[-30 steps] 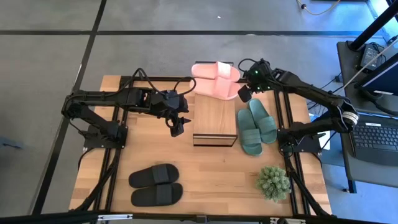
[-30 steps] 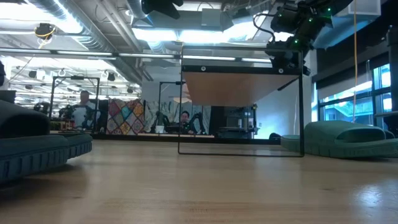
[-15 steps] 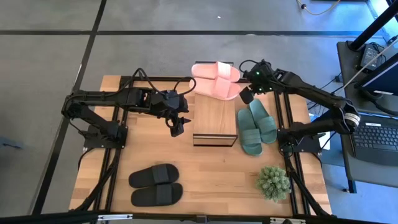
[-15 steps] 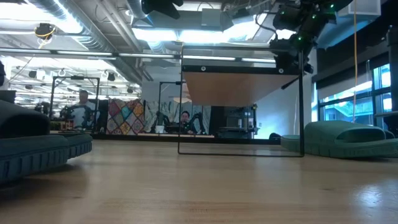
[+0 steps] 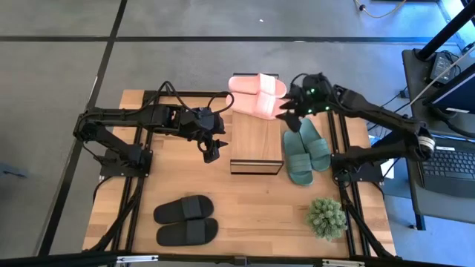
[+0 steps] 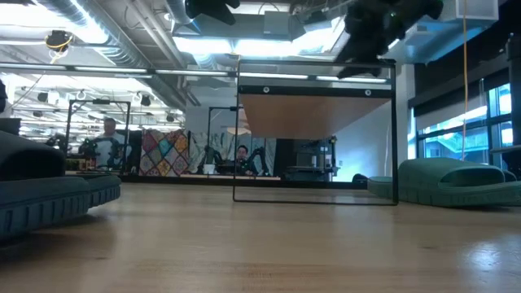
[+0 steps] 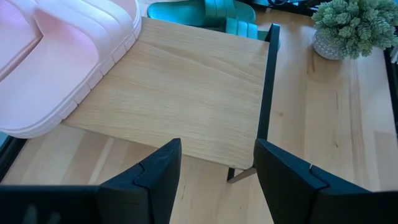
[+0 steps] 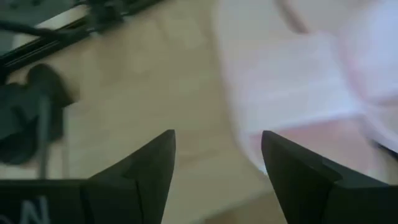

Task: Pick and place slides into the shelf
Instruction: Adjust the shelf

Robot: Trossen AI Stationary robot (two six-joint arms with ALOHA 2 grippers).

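Note:
The pair of light pink slides point(image 5: 256, 94) lies side by side on the far end of the shelf point(image 5: 256, 141), soles on its light wood top and overhanging its left and right sides. My right gripper point(image 5: 283, 113) is open and hovers at the pair's right end, slanting toward it; its wrist view shows pink foam point(image 8: 298, 74) just ahead. My left gripper point(image 5: 211, 153) is open and waits left of the shelf, facing the plank point(image 7: 180, 93). The dark green slides point(image 5: 304, 152) lie on the table right of the shelf. The black slides point(image 5: 185, 220) lie at the near left.
A small potted plant point(image 5: 326, 217) stands at the table's near right corner. Black frame rails run along both sides of the tabletop. Bare wood lies between the shelf's near end and the table's near edge, between the black slides and the plant.
My right gripper has tipped from pointing down beside the shelf's far right corner to slanting toward the pink slides, and has risen slightly in the low view. The slides and the left arm have kept still.

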